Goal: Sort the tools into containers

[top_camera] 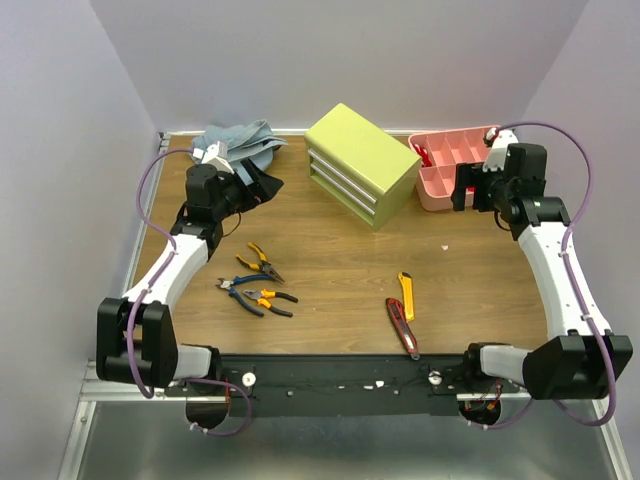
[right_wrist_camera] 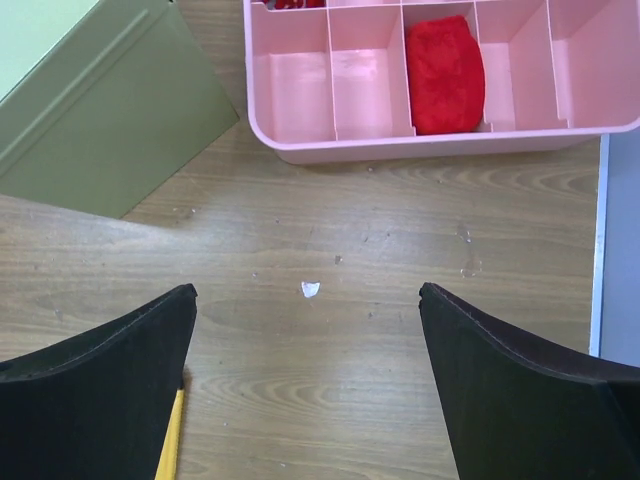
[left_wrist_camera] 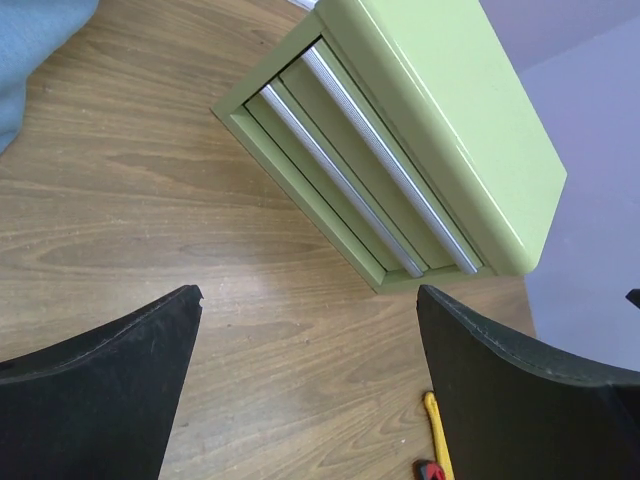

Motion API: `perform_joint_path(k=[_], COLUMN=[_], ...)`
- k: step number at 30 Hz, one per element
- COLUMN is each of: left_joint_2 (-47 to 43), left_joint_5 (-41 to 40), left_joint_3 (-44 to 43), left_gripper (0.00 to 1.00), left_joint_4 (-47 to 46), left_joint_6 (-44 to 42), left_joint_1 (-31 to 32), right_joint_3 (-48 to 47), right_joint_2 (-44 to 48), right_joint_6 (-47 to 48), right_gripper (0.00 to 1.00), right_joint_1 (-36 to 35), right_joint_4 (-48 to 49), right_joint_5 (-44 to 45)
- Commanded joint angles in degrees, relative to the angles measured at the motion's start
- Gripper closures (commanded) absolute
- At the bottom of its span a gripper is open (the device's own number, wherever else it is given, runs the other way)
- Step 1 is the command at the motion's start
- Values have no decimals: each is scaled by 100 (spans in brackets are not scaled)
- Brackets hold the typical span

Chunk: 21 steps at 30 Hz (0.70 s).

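Left gripper apart, aimed at closed drawers, likely to open one first. Right gripper apart, empty. Pliers unsorted, tabletop's near-left.

The left arm and the right arm have white shells between bulky black joint housings. A thin purple cable loops along each. The fingers of the left gripper and the right gripper are matte black, broad and blunt-tipped.

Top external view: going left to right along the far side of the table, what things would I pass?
blue-grey cloth → yellow-green chest → pink tray. The arms' grippers overlap these, so they are left out.
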State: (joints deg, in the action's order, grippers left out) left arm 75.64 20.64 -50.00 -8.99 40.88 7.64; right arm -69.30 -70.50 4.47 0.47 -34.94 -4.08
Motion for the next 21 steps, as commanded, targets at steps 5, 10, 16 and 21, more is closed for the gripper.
perform_joint_path(k=[5, 10, 16, 21], left_joint_2=[855, 1522, 2410, 2982], left_joint_5=[177, 326, 1582, 1601], left_joint_3=[-737, -1021, -959, -1021], left_gripper=[1, 1, 18, 27], left_joint_4=[125, -241, -2628, -3442], left_joint_6=[701, 1219, 1799, 2362], left_joint_1=[220, 519, 818, 906], right_joint_3=[-749, -1647, -2201, -2334], right_joint_2=[-445, -1202, -1861, -2125], right_joint_6=[783, 424, 115, 238], right_gripper=[0, 0, 2, 6], right_joint_1=[-12, -12, -169, -494], right_joint_4=[23, -48, 128, -13], right_joint_5=[-821, -1892, -2861, -3020])
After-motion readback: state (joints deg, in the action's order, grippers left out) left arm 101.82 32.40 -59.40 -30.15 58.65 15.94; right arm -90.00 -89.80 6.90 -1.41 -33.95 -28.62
